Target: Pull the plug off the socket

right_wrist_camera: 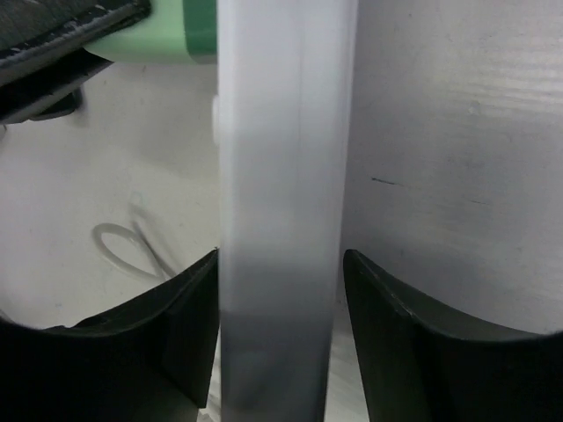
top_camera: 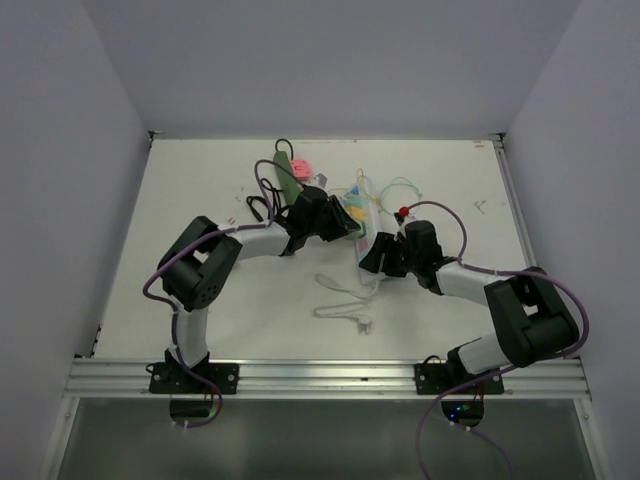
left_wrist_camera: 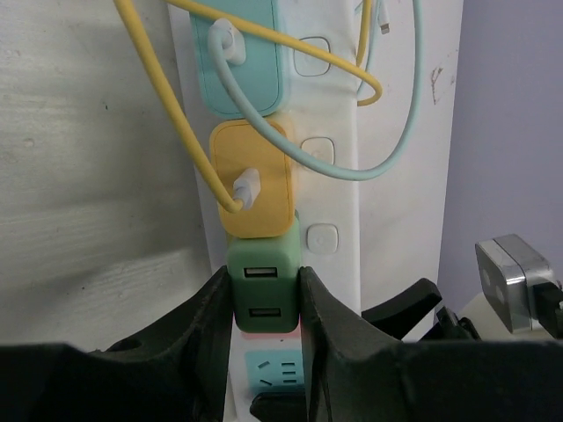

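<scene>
You won't get any brand or lettering off these views: any marks on the square buttons (left_wrist_camera: 324, 237) of the power strip (left_wrist_camera: 369, 211) are too faint and small to read.

The green plug (left_wrist_camera: 264, 286) is a pale green, rounded block with two USB ports stacked on its face and no cable in either. It is seated in the white strip, near the middle of the bench (top_camera: 200, 190) in the top view. At its 12 o'clock, touching it, sits a yellow plug (left_wrist_camera: 255, 189) with a yellow cable (left_wrist_camera: 171, 114) in its port; further toward 12 o'clock is a mint plug (left_wrist_camera: 242, 53) with a mint cable (left_wrist_camera: 352, 171). At the green plug's 6 o'clock you can see a bare light-blue socket (left_wrist_camera: 277, 374). The buttons run along the strip at the plugs' 3 o'clock.

Your left hand (left_wrist_camera: 264, 299) is closed on the green plug, one black finger pressed against each side of it. Your right hand (right_wrist_camera: 281, 290) is open around the white strip, a finger beside each long edge; in that view the green plug (right_wrist_camera: 167, 40) shows at 11 o'clock.

From above, the two hands meet over the strip (top_camera: 362, 215), the left hand (top_camera: 345, 228) at the 10 o'clock side of the right hand (top_camera: 372, 250). A loose white cable (top_camera: 345, 300) lies on the bench at their 6 o'clock
</scene>
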### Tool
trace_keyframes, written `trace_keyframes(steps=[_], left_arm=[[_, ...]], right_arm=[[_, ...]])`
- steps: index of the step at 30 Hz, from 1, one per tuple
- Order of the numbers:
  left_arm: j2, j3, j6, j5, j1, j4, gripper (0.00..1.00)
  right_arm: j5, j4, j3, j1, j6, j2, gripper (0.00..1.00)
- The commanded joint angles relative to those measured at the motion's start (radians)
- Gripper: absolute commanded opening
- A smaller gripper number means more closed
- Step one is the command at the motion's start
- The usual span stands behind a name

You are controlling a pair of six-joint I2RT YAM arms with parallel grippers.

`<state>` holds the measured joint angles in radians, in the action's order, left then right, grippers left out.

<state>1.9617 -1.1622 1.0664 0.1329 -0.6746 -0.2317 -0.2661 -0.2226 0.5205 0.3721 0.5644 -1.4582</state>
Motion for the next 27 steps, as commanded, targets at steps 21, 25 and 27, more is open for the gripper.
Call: trace_keyframes(steps=[21, 25, 27], left_arm=[[-0.044, 0.09, 0.006, 0.05, -0.006, -0.083, 0.0], [-0.049, 0.093, 0.007, 0.056, -0.008, -0.089, 0.0], [-0.055, 0.096, 0.007, 0.056, -0.01, -0.089, 0.0]], right_arm=[[0.154, 0.143, 0.187, 0.01, -0.021, -0.106, 0.68], [0.157, 0.143, 0.197, 0.01, -0.018, -0.12, 0.53], [0.168, 0.146, 0.193, 0.01, -0.017, -0.12, 0.34]])
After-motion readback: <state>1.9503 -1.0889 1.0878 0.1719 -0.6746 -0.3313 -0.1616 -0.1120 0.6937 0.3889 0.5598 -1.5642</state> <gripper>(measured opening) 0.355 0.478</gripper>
